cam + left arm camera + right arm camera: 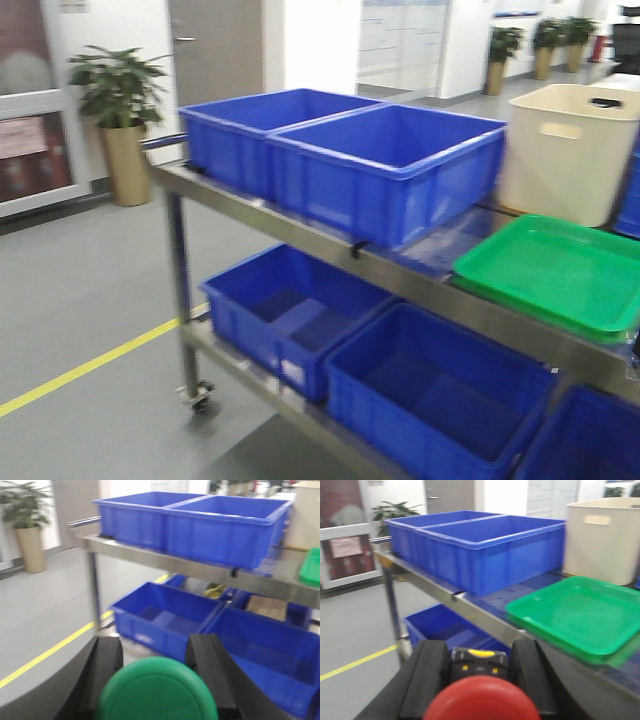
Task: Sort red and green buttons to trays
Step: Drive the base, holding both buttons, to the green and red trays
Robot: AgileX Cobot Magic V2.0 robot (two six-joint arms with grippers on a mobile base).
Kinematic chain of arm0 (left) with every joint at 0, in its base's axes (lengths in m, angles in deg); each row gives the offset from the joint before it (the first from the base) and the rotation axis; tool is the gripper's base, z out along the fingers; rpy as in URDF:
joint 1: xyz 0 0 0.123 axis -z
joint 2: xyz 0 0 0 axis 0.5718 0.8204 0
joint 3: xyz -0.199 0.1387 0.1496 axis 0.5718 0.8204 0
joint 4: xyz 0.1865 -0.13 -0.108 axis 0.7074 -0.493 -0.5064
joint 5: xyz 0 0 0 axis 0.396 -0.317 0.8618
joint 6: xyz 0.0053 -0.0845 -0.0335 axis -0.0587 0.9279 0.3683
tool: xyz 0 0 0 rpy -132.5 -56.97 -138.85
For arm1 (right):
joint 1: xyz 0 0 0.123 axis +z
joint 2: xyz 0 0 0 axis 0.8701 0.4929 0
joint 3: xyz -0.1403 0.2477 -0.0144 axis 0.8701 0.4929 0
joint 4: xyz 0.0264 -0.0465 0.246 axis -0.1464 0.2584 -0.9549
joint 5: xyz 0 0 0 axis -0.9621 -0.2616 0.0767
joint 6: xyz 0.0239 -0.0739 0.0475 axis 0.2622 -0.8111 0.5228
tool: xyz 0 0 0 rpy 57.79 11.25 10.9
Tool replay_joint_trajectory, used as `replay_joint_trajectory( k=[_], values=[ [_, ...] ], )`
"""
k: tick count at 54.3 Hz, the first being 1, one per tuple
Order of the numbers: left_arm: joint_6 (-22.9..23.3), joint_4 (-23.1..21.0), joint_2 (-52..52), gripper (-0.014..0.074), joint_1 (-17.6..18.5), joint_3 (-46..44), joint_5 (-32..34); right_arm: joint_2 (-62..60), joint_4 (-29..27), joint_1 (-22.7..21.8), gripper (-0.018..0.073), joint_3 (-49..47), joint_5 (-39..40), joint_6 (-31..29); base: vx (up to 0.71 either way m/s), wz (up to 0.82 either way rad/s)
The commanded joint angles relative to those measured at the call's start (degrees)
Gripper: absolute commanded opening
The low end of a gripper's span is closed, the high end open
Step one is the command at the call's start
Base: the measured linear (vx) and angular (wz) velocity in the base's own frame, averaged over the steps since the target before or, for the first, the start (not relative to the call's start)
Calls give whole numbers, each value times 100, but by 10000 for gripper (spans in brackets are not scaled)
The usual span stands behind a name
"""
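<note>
Green button (157, 692) sits tight in the left gripper (155, 652), which is squeezed shut on its two sides. The red button (481, 700) sits the same way in the right gripper (479, 655), pinched at its black base (479, 664) (a bit of yellow shows on top). Ahead of the right gripper, off to its right, the green tray (580, 615) lies on the metal surface (480, 615), just beside a blue crate (485, 555).
</note>
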Motion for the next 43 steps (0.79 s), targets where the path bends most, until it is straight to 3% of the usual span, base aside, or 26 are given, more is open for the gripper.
replay_joint_trajectory(
  k=[1, 43],
  values=[
    [35, -39, -22, -6, 49, -179, 502, 5, 64, 7, -6, -178, 349, 4, 34, -61],
    [35, -39, -22, -6, 49, -179, 502, 5, 64, 7, -6, -178, 349, 4, 31, -52]
  ],
)
